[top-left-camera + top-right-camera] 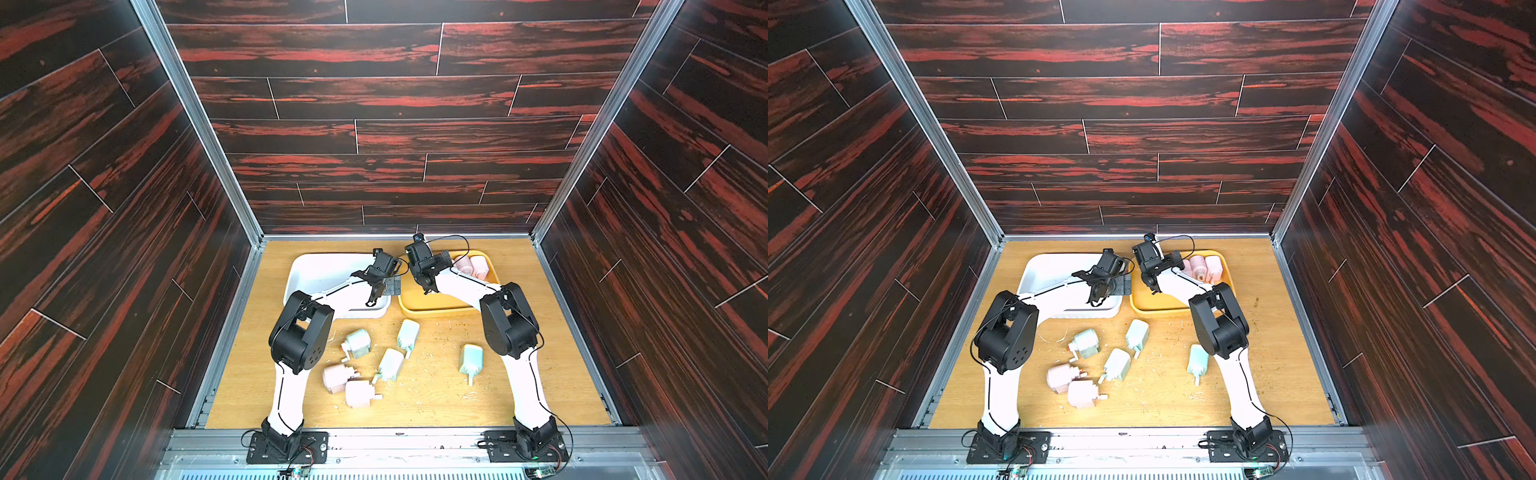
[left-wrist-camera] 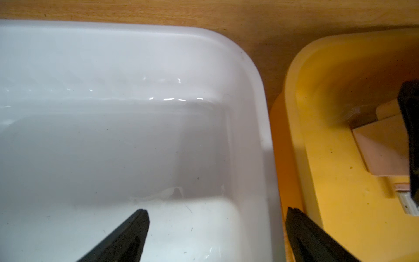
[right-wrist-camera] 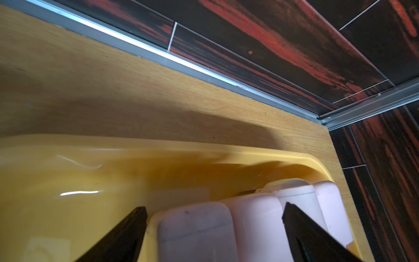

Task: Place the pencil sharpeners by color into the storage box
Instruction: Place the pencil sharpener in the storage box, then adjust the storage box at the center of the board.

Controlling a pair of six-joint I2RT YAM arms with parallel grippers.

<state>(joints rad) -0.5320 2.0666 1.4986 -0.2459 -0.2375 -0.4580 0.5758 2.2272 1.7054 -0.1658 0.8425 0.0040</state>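
Claws [image 1: 384, 291] over littered wooden tabletop [image 1: 519, 374]

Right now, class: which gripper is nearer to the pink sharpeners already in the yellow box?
Right. The right gripper hangs open directly above the pink sharpeners in the yellow box; the left gripper hangs open over the white box beside it.

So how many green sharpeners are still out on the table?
4, all loose on the wooden table in front of the bins: one nearest the left arm, one below the yellow bin, one central, one beside the right arm. None seems hidden.
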